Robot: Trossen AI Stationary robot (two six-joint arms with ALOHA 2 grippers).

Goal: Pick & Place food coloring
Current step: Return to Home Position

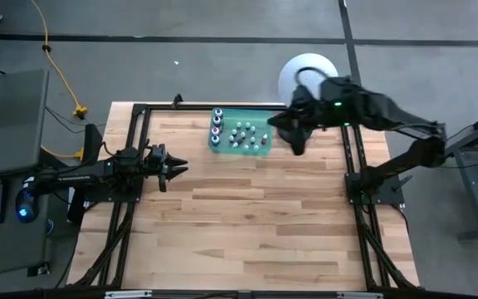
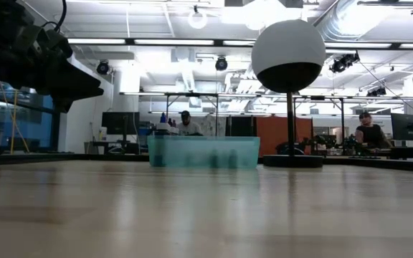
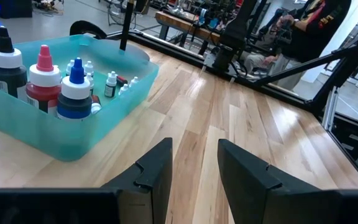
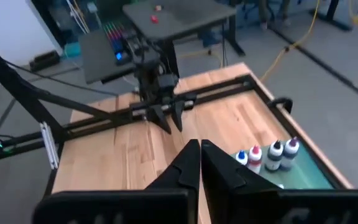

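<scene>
A teal bin stands on the wooden table near its far edge, and also shows in the low view. Food coloring bottles stand inside it: larger ones with blue, red and black bodies and several tiny white-capped ones. My right gripper hangs raised beside the bin's right end, shut, with nothing between its fingers. My left gripper waits at the table's left, open and empty, pointing past the bin.
A big white sphere on a black base stands beside the bin's right end. Black frame rails run along the table's sides. Bare wood spreads across the middle and near part. People sit in the room beyond.
</scene>
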